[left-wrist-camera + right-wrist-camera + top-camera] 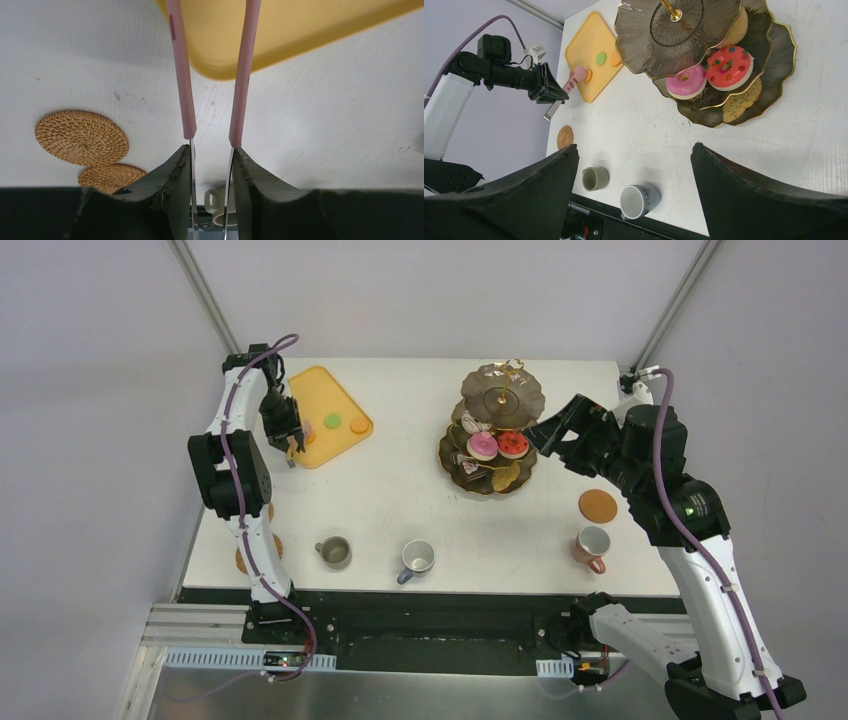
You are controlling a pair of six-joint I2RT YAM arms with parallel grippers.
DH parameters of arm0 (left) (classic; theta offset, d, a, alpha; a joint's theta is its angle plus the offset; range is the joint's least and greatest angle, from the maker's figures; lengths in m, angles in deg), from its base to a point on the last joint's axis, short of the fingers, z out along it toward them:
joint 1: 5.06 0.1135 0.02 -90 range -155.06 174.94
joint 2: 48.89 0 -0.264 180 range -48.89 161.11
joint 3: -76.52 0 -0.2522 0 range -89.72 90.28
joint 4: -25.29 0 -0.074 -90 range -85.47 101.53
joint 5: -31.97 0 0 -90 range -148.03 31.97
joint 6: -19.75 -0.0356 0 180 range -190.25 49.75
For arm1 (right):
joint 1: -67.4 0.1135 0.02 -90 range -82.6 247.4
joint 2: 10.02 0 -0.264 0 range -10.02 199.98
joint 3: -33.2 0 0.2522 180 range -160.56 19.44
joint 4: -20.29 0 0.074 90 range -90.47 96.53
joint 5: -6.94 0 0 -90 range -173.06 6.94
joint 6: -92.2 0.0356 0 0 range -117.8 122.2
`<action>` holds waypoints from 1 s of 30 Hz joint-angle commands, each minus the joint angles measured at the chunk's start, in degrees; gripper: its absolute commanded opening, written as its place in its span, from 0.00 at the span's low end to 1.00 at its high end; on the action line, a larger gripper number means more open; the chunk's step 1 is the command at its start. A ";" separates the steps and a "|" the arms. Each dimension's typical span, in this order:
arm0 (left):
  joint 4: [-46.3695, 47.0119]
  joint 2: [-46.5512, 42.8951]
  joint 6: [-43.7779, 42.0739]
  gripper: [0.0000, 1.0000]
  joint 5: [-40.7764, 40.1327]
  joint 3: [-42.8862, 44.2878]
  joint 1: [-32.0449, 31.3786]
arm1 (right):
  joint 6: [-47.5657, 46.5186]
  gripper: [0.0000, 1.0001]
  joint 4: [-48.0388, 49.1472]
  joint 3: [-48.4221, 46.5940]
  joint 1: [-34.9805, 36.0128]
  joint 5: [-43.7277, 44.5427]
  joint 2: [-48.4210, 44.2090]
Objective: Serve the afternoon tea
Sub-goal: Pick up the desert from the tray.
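My left gripper (211, 149) is shut on the pink-handled tongs (182, 75); their two arms run forward over the yellow-orange tray (300, 25). In the right wrist view the tongs' (574, 80) end sits beside an orange macaron (588, 75). A green macaron (332, 421) and another orange one (359, 425) lie further along the tray. The three-tier stand (495, 430) holds a pink doughnut (482, 446) and a red doughnut (513, 444). My right gripper (545, 435) hovers open just right of the stand, holding nothing.
The olive mug (334, 552), grey-blue mug (417, 558) and pink mug (592, 544) stand along the near edge. One coaster (598, 505) lies behind the pink mug. Two coasters (81, 137) lie at the left edge near my left arm.
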 commanded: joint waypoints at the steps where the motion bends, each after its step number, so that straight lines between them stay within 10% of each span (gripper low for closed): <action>1: -1.45 -1.10 -1.35 0.33 0.10 -0.11 -0.15 | 0.03 0.87 1.74 -0.67 -0.23 -0.58 -0.65; 30: -0.76 0.21 -1.41 0.35 2.11 -0.31 -1.29 | 0.03 0.87 1.88 -0.43 -0.23 -0.49 -0.86</action>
